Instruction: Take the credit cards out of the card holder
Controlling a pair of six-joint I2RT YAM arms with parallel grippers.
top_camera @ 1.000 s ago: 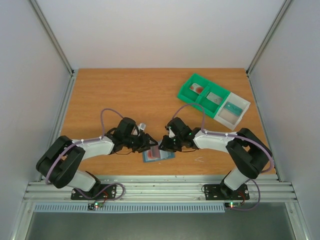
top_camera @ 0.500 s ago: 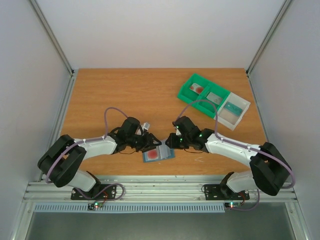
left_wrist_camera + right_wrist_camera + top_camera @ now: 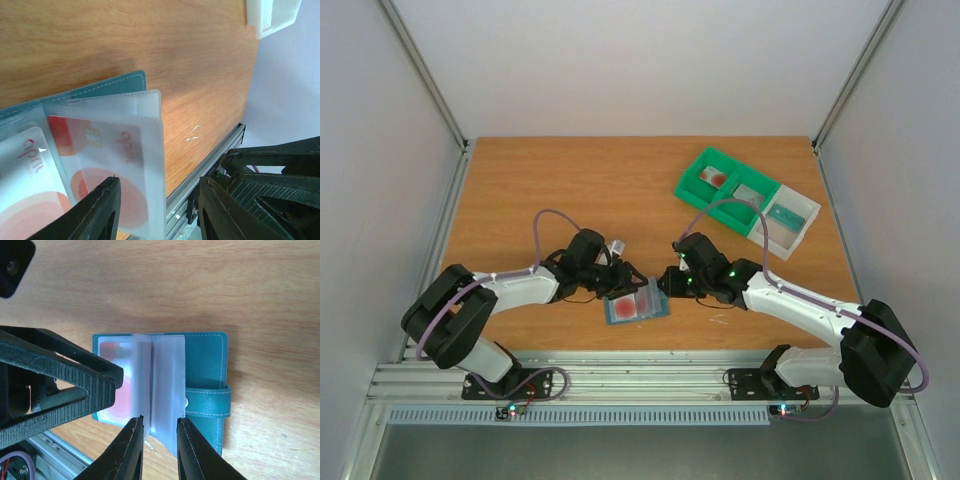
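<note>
— Item: holder?
— Teal, lying open on the counter near its front edge, between both claws. Clear sleeves face up, red cards inside them.
— Left claw?
— About half open, over a corner of the sleeves. Contact: cannot tell.
— Right claw?
— Narrow gap, one clear leaf showing between its fingers. Grip: cannot tell.
— Elsewhere?
— Green bin and white bin, far right, touching. Loose cards lie inside.
</note>
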